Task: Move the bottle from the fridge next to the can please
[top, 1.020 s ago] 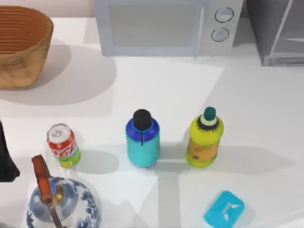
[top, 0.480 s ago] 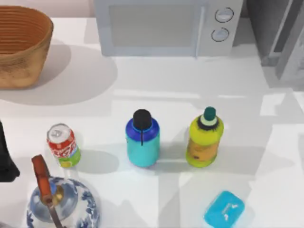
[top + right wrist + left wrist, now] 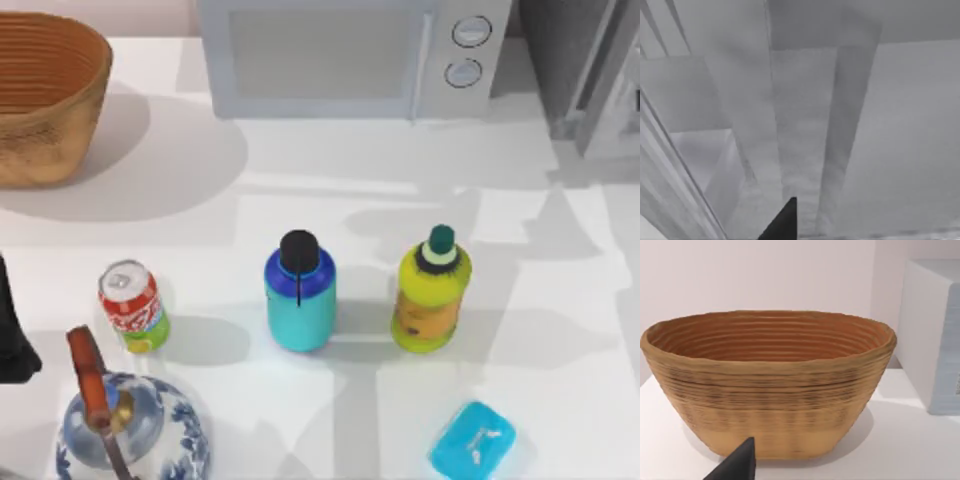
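A blue bottle (image 3: pixel 300 292) stands upright on the tabletop (image 3: pixel 560 330) near its front edge — between the can (image 3: pixel 132 306) and a yellow-green bottle (image 3: pixel 431 291), apart from both. The fridge (image 3: pixel 590 70) fills the back right corner. Whether either claw is open or closed — I cannot tell.
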`<action>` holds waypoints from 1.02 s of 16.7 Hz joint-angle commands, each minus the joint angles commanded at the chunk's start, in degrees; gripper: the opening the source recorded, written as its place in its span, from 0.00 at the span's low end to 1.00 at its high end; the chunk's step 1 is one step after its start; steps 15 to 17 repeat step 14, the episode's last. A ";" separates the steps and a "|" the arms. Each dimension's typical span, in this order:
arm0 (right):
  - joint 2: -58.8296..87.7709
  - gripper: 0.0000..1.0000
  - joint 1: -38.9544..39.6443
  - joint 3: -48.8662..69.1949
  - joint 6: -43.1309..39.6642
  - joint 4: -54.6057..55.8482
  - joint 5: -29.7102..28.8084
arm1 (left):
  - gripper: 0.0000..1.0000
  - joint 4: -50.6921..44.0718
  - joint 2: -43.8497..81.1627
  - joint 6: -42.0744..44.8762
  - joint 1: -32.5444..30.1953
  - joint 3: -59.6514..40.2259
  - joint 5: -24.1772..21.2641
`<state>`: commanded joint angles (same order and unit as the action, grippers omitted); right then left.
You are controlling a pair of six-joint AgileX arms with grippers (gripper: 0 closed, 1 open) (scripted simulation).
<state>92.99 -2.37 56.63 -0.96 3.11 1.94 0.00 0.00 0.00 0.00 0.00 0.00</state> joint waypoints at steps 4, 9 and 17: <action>4.05 1.00 -0.01 4.28 0.11 -0.86 -0.04 | 1.00 0.00 0.00 0.00 0.00 0.00 0.00; 15.23 1.00 0.13 19.23 0.14 -3.69 -0.21 | 1.00 0.00 0.00 0.00 0.00 0.00 0.00; 20.63 1.00 0.13 25.88 0.18 -5.24 -0.42 | 1.00 0.00 0.00 0.00 0.00 0.00 0.00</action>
